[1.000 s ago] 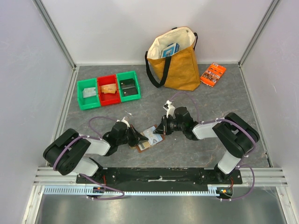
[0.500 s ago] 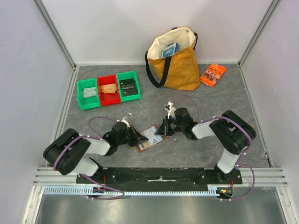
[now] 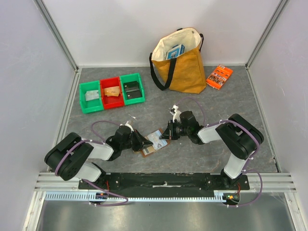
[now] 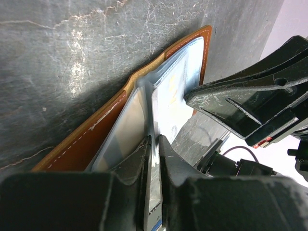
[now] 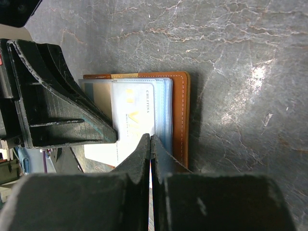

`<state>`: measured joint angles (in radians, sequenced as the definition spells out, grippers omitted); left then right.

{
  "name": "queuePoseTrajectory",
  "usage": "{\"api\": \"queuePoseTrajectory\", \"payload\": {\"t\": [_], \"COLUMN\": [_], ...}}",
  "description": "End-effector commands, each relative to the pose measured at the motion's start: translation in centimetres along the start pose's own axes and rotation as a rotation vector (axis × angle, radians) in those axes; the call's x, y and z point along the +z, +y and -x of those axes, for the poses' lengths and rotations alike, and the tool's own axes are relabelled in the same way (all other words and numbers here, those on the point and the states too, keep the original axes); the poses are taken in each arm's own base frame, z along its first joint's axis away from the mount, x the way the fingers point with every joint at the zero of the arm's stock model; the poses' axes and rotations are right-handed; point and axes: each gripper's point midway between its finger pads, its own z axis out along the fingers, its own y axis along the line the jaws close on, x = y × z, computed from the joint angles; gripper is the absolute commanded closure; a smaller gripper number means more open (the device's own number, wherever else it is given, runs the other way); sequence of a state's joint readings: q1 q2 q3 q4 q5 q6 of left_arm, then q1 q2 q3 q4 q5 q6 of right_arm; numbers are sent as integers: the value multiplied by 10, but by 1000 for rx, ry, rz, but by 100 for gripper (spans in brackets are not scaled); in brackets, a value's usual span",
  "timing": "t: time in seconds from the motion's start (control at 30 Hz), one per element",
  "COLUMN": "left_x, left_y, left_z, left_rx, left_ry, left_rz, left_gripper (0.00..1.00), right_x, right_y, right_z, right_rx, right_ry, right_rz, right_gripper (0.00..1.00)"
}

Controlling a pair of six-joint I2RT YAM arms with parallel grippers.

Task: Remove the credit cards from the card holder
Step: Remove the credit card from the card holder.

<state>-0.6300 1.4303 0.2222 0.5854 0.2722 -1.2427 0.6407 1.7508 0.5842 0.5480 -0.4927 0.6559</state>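
Note:
The card holder [image 3: 153,143] lies open on the grey table between my two grippers, brown leather [image 4: 91,139] outside and clear pale pockets inside. My left gripper [image 3: 143,143] reaches in from the left, and its jaws [image 4: 155,144] are closed on a thin pocket leaf of the holder. My right gripper [image 3: 167,134] comes from the right and is shut [image 5: 150,139] on the near edge of a white credit card [image 5: 132,110], which still sits partly in a pocket next to the leather edge [image 5: 180,110]. Other cards are hidden in the pockets.
Green [image 3: 90,96], red [image 3: 111,93] and green [image 3: 132,88] bins stand in a row at the back left. A yellow tote bag [image 3: 179,60] stands at the back, and an orange packet [image 3: 219,76] lies to its right. Side walls close in the table.
The right arm's elbow has drawn in slightly to the left while its gripper stays at the card. The holder and the left arm have not visibly moved.

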Motion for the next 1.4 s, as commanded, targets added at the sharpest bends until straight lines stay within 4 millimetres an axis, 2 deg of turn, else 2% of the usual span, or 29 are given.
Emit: {"api": "queuePoseTrajectory", "payload": {"t": [0.0,0.17,0.4,0.63,0.73,0.87,1.03,1.2,1.37], "left_x": [-1,-2,-11,-16,-16,-14,-12,-12,-11], "left_y": [-1,-1,14,20,22,21,16,12,12], "left_z": [-2,-4,-8,-9,-8,-6,-4,-3,-2], "left_rx": [-17,-24,-53,-51,-37,-25,-8,0,2], "left_ry": [1,8,0,0,-3,-7,-6,-8,-8], "left_rz": [-14,-18,27,56,76,81,73,64,63], "left_gripper": [83,98,98,98,98,98,98,98,98], "right_x": [-7,-6,-7,-9,-10,-13,-19,-14,0], "right_y": [-51,-57,-66,-64,-51,-23,12,40,40], "right_z": [-34,-38,-41,-36,-26,-6,16,19,12], "right_rx": [50,62,89,89,63,-7,-74,-120,-95], "right_ry": [88,100,110,89,55,3,-59,-58,-29], "right_rz": [-196,-220,-244,-230,-182,-76,37,137,160], "right_gripper": [100,100,100,100,100,100,89,85,86]}}
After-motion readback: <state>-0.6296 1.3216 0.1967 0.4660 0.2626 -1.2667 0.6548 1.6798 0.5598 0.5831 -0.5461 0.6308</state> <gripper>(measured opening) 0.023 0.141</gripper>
